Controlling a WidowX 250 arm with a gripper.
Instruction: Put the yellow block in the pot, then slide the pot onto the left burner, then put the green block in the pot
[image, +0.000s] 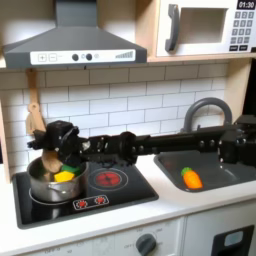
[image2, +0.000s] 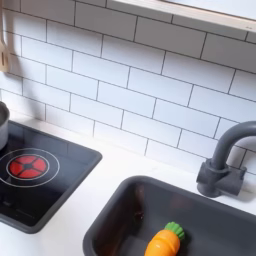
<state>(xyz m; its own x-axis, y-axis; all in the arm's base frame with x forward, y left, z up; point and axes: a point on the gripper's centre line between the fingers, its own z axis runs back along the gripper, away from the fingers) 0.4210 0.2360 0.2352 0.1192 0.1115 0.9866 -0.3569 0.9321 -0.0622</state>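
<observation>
Pot (image: 50, 183) holds yellow block (image: 64, 177), gripper (image: 66, 160) above.

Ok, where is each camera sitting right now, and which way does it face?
First exterior view: in front of the toy kitchen, facing the tiled wall; the arm reaches from its right, gripper over the pot holding the yellow block.
Second exterior view: closer and higher, angled down at the sink and faucet.
Shared: the orange carrot toy, the red-ringed burner, the faucet, the white tiles.
</observation>
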